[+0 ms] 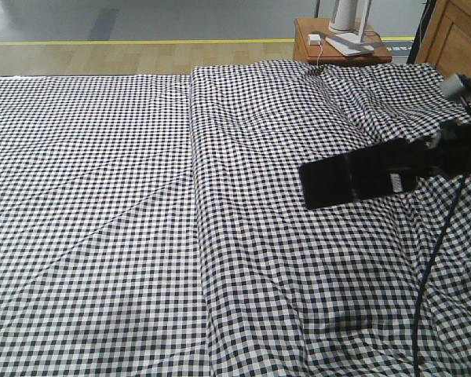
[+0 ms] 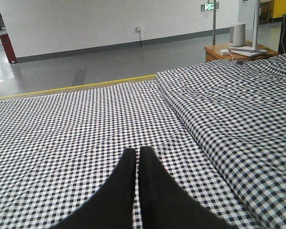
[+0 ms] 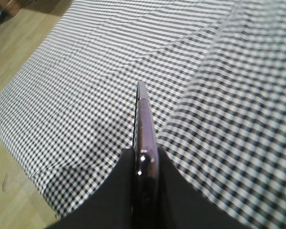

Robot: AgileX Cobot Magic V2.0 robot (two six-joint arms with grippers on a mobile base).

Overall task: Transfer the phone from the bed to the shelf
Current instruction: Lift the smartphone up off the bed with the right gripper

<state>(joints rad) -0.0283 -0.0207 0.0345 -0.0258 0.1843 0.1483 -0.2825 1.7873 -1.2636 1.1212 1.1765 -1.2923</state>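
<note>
right hand [image 1: 421,160] pinches the phone [image 1: 352,182] by one end, clear above the bed [image 1: 102,196], left hand [image 2: 137,163] pressed together, empty; i'd keep that pinch firm and swing slow toward the unseen shelf.

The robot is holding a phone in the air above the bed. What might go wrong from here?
The right gripper pinches the phone at one end only, with most of it sticking out, so it might slip or tilt and drop onto the bed. The black cable hanging beside the arm might also snag during a swing.
</note>
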